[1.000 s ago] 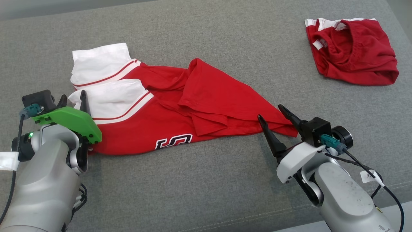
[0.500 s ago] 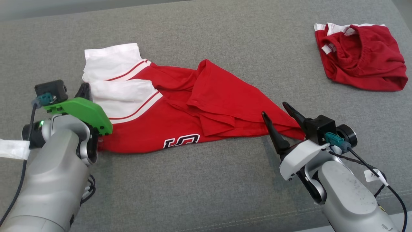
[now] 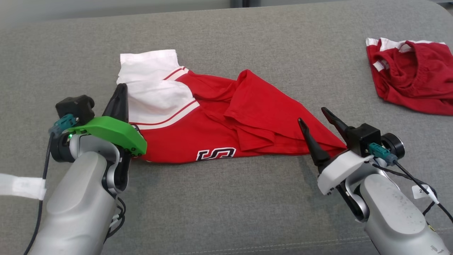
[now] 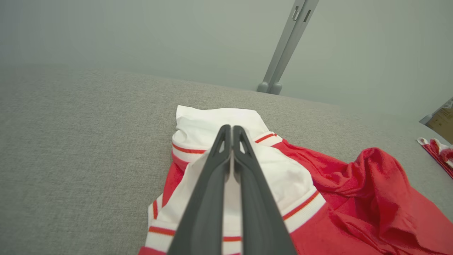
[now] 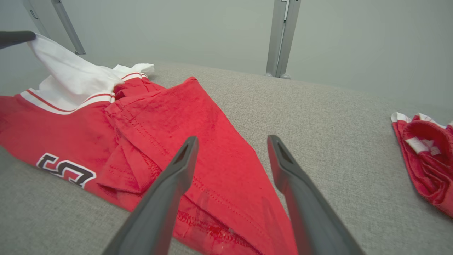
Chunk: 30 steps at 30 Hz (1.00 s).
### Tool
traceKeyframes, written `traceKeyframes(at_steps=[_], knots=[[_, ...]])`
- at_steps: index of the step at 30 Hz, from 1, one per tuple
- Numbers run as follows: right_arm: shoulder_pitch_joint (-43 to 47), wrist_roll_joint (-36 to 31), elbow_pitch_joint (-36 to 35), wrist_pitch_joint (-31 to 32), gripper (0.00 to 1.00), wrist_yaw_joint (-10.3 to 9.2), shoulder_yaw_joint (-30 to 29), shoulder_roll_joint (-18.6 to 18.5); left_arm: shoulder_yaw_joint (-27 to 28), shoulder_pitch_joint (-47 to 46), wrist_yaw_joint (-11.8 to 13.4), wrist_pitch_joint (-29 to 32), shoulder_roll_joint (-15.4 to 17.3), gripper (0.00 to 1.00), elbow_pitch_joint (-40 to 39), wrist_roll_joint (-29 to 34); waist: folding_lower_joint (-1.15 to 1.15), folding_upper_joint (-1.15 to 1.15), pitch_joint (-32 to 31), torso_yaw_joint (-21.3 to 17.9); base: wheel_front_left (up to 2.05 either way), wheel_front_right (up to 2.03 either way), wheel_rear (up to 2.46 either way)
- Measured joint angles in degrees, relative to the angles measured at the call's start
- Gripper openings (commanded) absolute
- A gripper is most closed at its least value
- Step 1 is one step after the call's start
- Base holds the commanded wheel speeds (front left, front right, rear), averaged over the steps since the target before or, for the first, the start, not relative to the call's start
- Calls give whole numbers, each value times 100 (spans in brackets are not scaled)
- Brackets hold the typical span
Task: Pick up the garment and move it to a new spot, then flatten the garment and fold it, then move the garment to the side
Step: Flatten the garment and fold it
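The left gripper (image 3: pixel 121 92) pinches the white sleeve (image 3: pixel 155 101) of the red garment (image 3: pixel 212 131). The right gripper (image 3: pixel 313 117), fingers spread, straddles the opposite corner. This is probably the pick-up step, and the right gripper needs to close next.

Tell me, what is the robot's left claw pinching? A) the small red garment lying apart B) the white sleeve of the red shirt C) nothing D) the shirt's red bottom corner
B: the left gripper is shut on the white sleeve of the red shirt.

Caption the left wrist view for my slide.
The left gripper pinches the garment by its white sleeve on the grey cushion.
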Motion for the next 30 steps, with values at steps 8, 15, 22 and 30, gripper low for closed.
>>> traceKeyframes(at_steps=[8,15,22,30], knots=[[144,-149,112,-4,100,58,56,-368,666,1266,180,1,-97,0,-1209,291,0,0,-117,472,0,0,0],[165,-181,201,13,100,157,302,-349,709,2353,232,1,-92,0,-1424,357,0,0,-266,933,0,0,0],[146,-242,504,248,100,231,526,-369,561,3004,232,1,-256,0,-1597,404,0,0,-422,1404,0,0,0],[-165,-445,723,547,100,309,1013,-256,409,3615,233,1,-241,0,-1680,411,0,0,-567,1893,0,0,0]])
